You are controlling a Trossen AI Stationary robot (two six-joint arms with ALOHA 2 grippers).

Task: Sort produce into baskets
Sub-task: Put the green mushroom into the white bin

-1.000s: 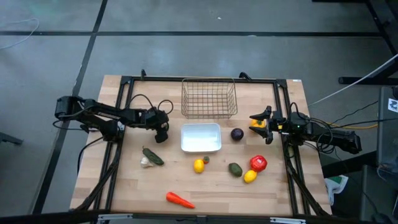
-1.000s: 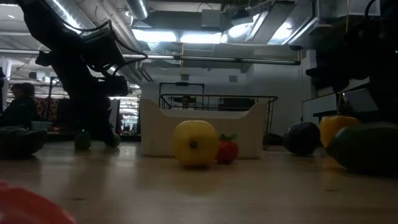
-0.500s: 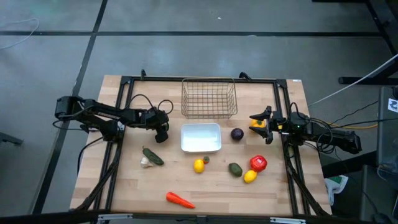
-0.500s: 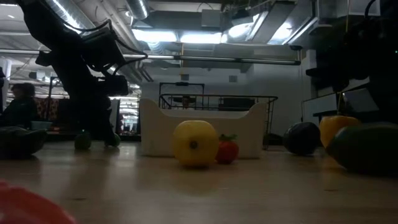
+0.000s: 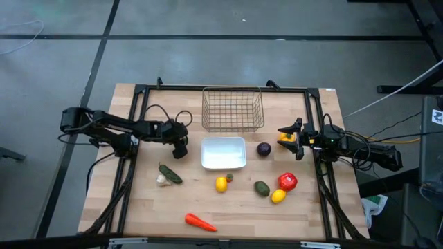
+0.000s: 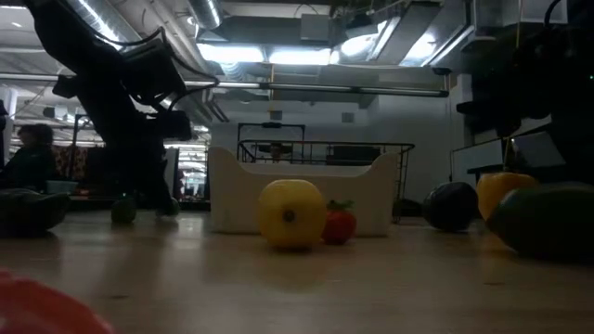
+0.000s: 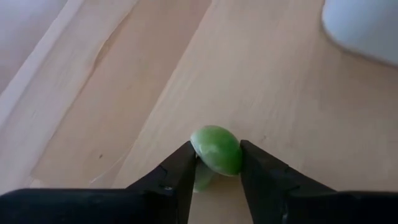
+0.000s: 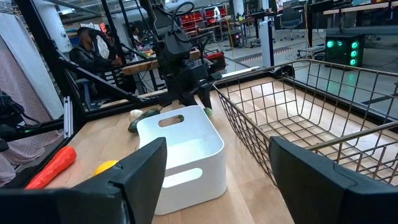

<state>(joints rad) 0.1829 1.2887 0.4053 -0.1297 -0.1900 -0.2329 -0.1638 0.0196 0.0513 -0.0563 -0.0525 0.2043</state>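
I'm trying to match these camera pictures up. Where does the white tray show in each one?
High view: white tray at table centre, just in front of the wire basket.
Low view: tray mid-picture, behind the yellow lemon.
Left wrist view: only a white corner at the top right edge.
Right wrist view: tray at centre, beside the basket.
Shared landmark: the wire basket.

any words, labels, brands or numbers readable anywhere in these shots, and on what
None can be read.
The white tray, wire basket and produce carry no visible print.
A tag at the table's far right corner is too small to read.
A sign at the right edge of the high view is cut off and unreadable.
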